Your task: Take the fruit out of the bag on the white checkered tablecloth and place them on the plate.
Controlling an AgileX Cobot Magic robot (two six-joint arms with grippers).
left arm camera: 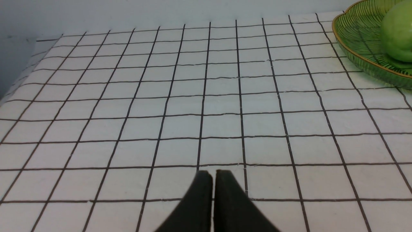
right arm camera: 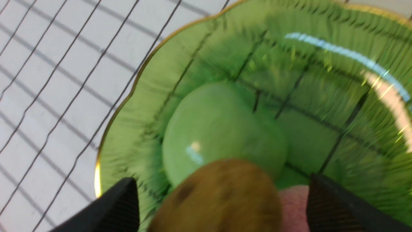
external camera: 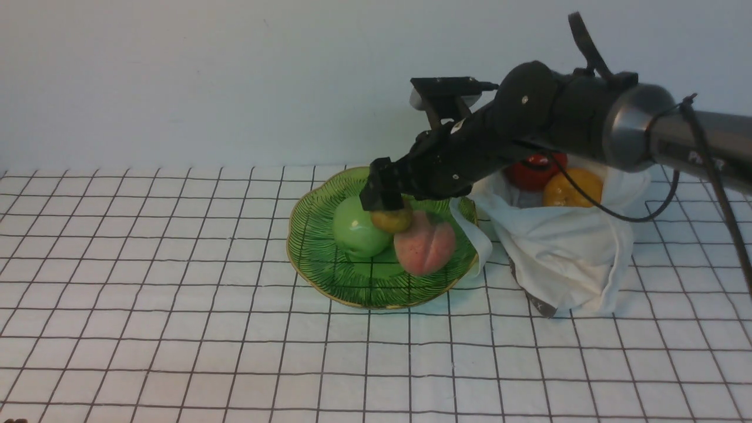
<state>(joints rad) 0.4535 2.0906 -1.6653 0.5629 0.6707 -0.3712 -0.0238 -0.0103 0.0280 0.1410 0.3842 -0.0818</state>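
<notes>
My right gripper [external camera: 385, 202] hangs open over the green leaf-shaped plate [external camera: 329, 264]. The brown-olive kiwi [external camera: 392, 219] sits just under it, against a green apple [external camera: 355, 232] and a pink peach [external camera: 424, 244]. In the right wrist view the kiwi [right arm camera: 222, 199] lies between the spread fingers [right arm camera: 325, 206] with gaps on both sides. The off-white bag [external camera: 564, 252] slumps to the right of the plate on the white checkered tablecloth [external camera: 176, 294]. A red fruit [external camera: 531, 173] and an orange one [external camera: 573, 188] show in its mouth. My left gripper [left arm camera: 213, 175] is shut above bare cloth.
The right arm reaches across above the bag's opening, and its cable loops over the orange fruit. A bag handle [external camera: 473, 235] drapes against the plate's right rim. In the left wrist view the plate [left arm camera: 357, 38] and the apple [left arm camera: 397, 32] lie far off to one side.
</notes>
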